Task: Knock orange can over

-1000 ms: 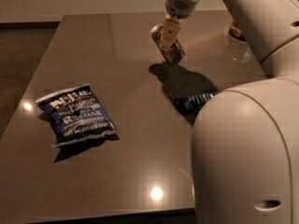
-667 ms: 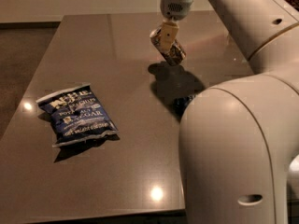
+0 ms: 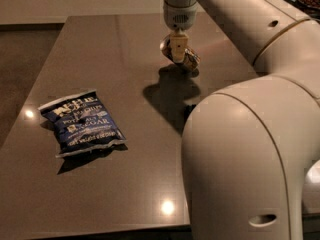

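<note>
The orange can (image 3: 188, 60) is tilted on its side near the far middle of the dark table (image 3: 100, 59). Its silver top points left and its lower end is on or just above the tabletop. My gripper (image 3: 177, 50) hangs down from the wrist directly over the can. It is opening at the can, with one pale finger (image 3: 178, 45) crossing in front of the can's middle. The can's shadow lies just in front of it.
A blue snack bag (image 3: 81, 123) lies flat at the table's front left. My large white arm housing (image 3: 240, 154) fills the right side and hides the table there. The table's front edge runs along the bottom.
The gripper and tilted can sit slightly lower. The white arm housing has swung left and now covers the small blue bag seen earlier at right.
</note>
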`<state>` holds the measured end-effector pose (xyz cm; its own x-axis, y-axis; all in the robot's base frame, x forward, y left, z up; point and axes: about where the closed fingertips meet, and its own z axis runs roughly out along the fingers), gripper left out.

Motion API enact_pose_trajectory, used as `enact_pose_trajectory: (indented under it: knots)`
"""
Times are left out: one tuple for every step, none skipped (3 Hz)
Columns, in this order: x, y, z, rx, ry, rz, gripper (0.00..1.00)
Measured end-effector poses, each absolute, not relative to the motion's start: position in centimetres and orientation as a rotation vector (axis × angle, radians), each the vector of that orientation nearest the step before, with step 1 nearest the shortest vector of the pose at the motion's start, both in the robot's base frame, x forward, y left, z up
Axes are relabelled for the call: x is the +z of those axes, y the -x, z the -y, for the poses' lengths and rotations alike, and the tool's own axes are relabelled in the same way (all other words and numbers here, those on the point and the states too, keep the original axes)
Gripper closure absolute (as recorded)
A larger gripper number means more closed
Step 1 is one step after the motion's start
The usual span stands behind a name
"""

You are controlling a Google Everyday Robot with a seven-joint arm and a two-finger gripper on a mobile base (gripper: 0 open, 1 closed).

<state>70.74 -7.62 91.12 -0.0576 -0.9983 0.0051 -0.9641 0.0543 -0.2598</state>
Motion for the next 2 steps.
enact_pose_trajectory:
  knots:
    - [90.46, -70.33, 7.38, -0.311, 2.089, -2.120, 0.05]
    - [90.27, -70.73, 7.20, -0.316, 2.082, -2.110, 0.00]
